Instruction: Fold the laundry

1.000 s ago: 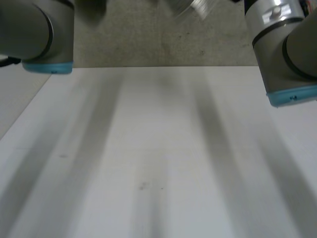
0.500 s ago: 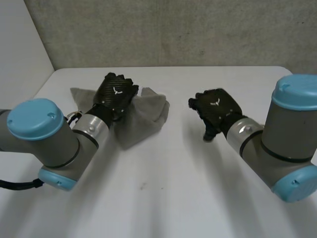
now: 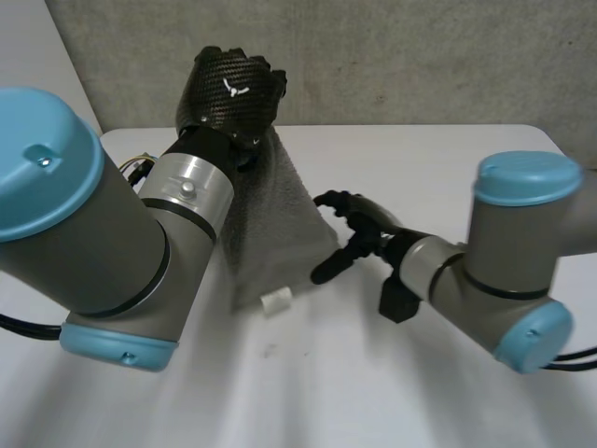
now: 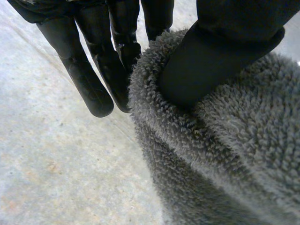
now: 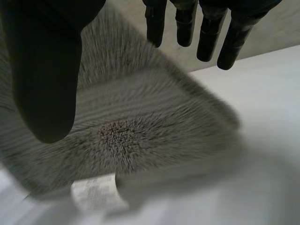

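Note:
A grey fleecy towel (image 3: 275,224) hangs from my left hand (image 3: 233,89), which is raised above the table's far side. Its lower edge, with a white label (image 3: 276,301), hangs just above the table. In the left wrist view my left hand (image 4: 101,75) pinches the towel's (image 4: 225,159) top edge between thumb and fingers. My right hand (image 3: 359,231) is open, its fingers spread beside the towel's lower right edge. In the right wrist view my right hand (image 5: 44,70) faces the towel (image 5: 140,131) and its label (image 5: 96,194), apart from them.
The white table (image 3: 420,392) runs to a grey wall (image 3: 420,56) at the back. Both arms reach in over the near side of the table, the left arm's big joint (image 3: 84,224) close to the towel.
The left hand has lowered the towel so its lower edge hangs just above the table. The right hand has opened and swung in toward the towel's lower right edge.

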`<state>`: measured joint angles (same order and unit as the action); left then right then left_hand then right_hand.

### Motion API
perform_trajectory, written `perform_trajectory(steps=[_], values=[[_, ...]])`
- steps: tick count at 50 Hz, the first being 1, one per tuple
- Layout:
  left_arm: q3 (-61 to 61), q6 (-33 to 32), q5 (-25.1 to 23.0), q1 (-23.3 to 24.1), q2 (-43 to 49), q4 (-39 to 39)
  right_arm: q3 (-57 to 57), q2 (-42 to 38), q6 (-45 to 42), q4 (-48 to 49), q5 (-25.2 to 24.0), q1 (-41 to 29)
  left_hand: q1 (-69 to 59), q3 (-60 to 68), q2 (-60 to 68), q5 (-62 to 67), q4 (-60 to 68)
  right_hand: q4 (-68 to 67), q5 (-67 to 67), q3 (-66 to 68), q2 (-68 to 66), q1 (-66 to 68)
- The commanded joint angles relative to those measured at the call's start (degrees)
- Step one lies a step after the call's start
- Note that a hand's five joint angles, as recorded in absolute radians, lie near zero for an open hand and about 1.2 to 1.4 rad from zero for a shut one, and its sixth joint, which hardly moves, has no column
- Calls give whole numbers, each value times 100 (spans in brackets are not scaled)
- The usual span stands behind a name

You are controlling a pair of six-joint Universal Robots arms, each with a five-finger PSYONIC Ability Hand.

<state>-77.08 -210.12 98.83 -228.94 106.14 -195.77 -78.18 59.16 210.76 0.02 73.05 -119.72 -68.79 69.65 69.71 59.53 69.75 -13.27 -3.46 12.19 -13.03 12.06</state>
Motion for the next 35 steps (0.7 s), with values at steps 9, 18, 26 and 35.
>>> perform_trajectory(steps=[9,18,26,35], values=[[-26,94,277,289,-304,-49,1296,-1152,-18,15,-11,-869,-1121,1035,1029,1047,1025,-4055,-4036,4163,-4078,4175],[-439,76,268,-89,-278,-14,945,-373,-2077,32,463,-554,-1121,1035,1029,1047,1025,-6673,-6654,6781,-6697,6794],[-905,76,154,-634,152,-49,821,183,-4743,-598,613,335,-1121,1035,1029,1047,1025,-6673,-6654,6781,-6697,6794],[-862,103,163,-634,952,-57,857,263,-5018,-1434,517,362,-1121,1035,1029,1047,1025,-6673,-6654,6781,-6697,6794]])
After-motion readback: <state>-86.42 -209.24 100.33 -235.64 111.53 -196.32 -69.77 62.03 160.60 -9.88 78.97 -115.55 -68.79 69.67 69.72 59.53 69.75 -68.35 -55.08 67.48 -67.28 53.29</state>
